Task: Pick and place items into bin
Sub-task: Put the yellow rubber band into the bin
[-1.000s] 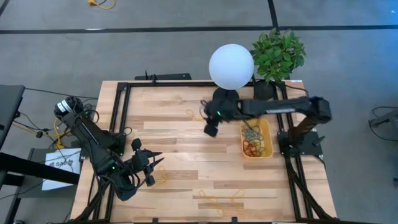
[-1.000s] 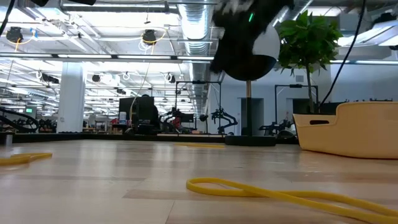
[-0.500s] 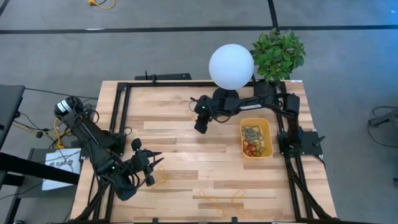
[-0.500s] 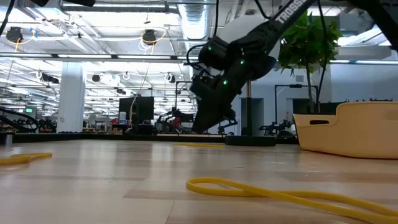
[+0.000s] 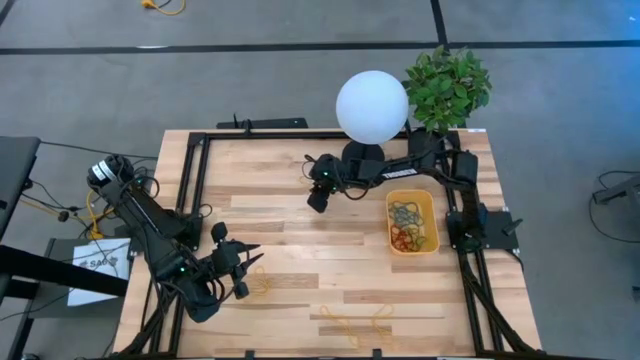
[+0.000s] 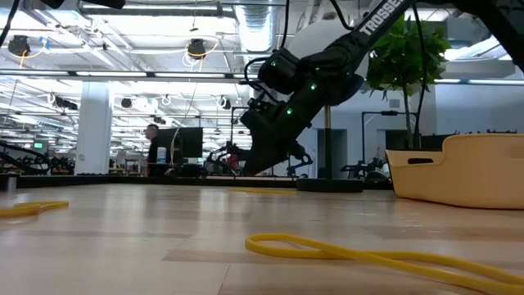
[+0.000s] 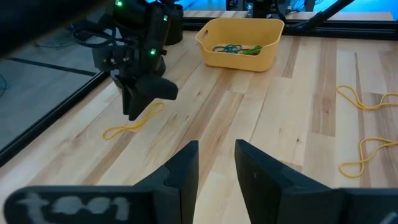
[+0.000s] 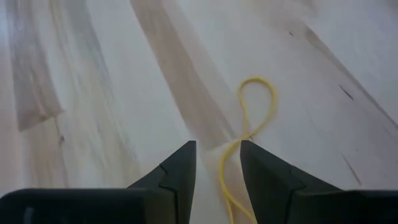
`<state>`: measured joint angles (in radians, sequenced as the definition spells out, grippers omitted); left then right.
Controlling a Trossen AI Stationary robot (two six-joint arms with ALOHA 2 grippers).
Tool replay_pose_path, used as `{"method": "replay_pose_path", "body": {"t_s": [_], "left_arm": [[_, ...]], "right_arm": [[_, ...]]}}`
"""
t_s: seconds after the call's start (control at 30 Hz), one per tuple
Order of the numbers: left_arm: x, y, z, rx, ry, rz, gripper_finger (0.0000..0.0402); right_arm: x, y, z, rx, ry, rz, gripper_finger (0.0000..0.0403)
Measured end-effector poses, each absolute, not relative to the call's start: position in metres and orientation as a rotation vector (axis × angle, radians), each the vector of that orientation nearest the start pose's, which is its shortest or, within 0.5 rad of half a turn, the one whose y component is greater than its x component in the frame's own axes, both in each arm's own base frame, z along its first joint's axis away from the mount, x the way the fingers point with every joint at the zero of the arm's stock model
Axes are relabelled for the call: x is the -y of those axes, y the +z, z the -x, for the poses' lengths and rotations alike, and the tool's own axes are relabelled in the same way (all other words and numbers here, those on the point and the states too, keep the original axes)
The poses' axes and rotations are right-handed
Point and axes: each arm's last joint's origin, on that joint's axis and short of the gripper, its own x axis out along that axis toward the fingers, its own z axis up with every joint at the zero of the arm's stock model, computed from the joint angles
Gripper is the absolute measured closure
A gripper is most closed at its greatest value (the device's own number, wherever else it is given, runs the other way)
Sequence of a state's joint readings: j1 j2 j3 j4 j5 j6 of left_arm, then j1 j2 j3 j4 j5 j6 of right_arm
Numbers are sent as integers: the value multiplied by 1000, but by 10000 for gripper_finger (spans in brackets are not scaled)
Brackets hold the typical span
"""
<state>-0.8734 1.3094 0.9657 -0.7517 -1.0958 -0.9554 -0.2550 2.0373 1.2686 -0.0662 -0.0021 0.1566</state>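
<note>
A yellow rubber-band item (image 8: 250, 118), twisted into a figure-eight, lies flat on the wooden table (image 5: 280, 215) toward its far side. My right gripper (image 8: 217, 146) slants down over it and is open, with one finger on each side of the band's near end; the left wrist view shows this gripper (image 7: 134, 112) low over the band (image 7: 132, 124). The yellow bin (image 5: 412, 222) at the right holds several coloured bands. My left gripper (image 7: 216, 155) waits open and empty over the near left part of the table (image 5: 245, 265).
More yellow bands lie near the front edge (image 5: 345, 322), by the left gripper (image 5: 262, 285) and in the low view's foreground (image 6: 368, 254). A white globe lamp (image 5: 372, 107) and a potted plant (image 5: 447, 88) stand at the far right. Black frame rails (image 5: 195, 180) edge the table.
My right gripper has gone from beside the bin toward the table's left edge and sunk, tipping further down, until its fingers stand low over the yellow band at the far middle. The left arm has kept still.
</note>
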Motion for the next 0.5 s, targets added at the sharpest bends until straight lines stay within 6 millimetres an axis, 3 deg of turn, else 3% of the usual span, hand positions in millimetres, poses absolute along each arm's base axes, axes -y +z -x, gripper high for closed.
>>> {"method": "replay_pose_path", "body": {"t_s": [0.3,0.5], "left_arm": [[167,260,-174,-431,439,12,306],[168,260,-174,-441,430,19,306]], "right_arm": [[96,110,-414,-869,-353,-236,282],[98,111,-413,-870,-392,-223,282]]}}
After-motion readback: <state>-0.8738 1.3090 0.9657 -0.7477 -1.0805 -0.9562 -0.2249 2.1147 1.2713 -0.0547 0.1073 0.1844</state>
